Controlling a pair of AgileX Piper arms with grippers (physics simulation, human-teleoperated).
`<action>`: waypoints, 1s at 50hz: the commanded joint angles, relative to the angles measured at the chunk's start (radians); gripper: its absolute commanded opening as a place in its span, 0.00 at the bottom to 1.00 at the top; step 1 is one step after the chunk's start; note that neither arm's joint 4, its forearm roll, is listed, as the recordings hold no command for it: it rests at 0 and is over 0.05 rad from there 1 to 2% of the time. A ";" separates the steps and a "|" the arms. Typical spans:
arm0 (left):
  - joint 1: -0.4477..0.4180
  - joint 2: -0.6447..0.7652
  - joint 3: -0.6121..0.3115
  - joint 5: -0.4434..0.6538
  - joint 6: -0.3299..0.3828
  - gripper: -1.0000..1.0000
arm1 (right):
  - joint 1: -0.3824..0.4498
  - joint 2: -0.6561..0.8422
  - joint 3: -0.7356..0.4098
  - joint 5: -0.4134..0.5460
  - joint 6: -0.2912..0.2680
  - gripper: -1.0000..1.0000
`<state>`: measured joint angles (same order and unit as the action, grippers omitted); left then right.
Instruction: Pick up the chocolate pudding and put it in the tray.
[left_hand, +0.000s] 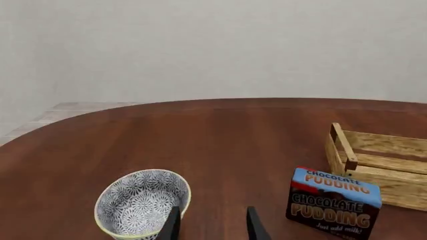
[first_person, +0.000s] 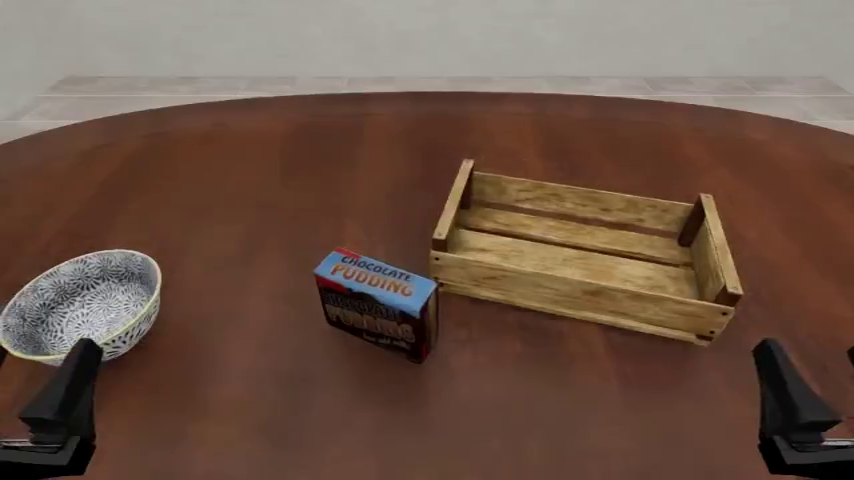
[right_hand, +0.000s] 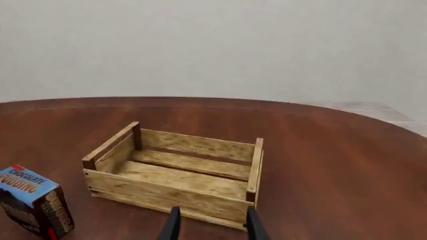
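Note:
The chocolate pudding (first_person: 376, 303) is a small carton with a blue top and dark brown front, standing upright on the table just left of the tray (first_person: 574, 293), a light wooden slat crate with nothing in it. Both grippers hang near the table's front edge, well short of the carton. My left gripper (first_person: 43, 348) is open and empty by the bowl. My right gripper (first_person: 807, 347) is open and empty at the tray's near right. The left wrist view shows the pudding (left_hand: 333, 202), the tray (left_hand: 387, 186) and my left gripper (left_hand: 210, 212). The right wrist view shows the tray (right_hand: 167, 192), the pudding (right_hand: 33, 202) and my right gripper (right_hand: 212, 210).
A blue-and-white patterned bowl (first_person: 80, 300) sits at the front left, close to my left gripper's fingers; it also appears in the left wrist view (left_hand: 140, 202). The round dark wooden table (first_person: 267, 170) stretches bare behind the objects.

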<state>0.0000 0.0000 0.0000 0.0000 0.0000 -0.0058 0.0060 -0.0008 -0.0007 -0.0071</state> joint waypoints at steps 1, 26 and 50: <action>0.000 0.000 0.000 0.000 0.000 1.00 | 0.004 -0.001 -0.002 0.003 -0.010 1.00; 0.000 0.000 0.000 0.000 0.000 1.00 | 0.042 0.140 -0.081 0.004 0.021 1.00; 0.000 0.000 0.000 0.000 0.000 1.00 | 0.141 0.244 -0.361 0.173 -0.089 1.00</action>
<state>0.0000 0.0000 0.0000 0.0000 0.0000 0.0974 0.1801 -0.2478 0.1171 -0.0509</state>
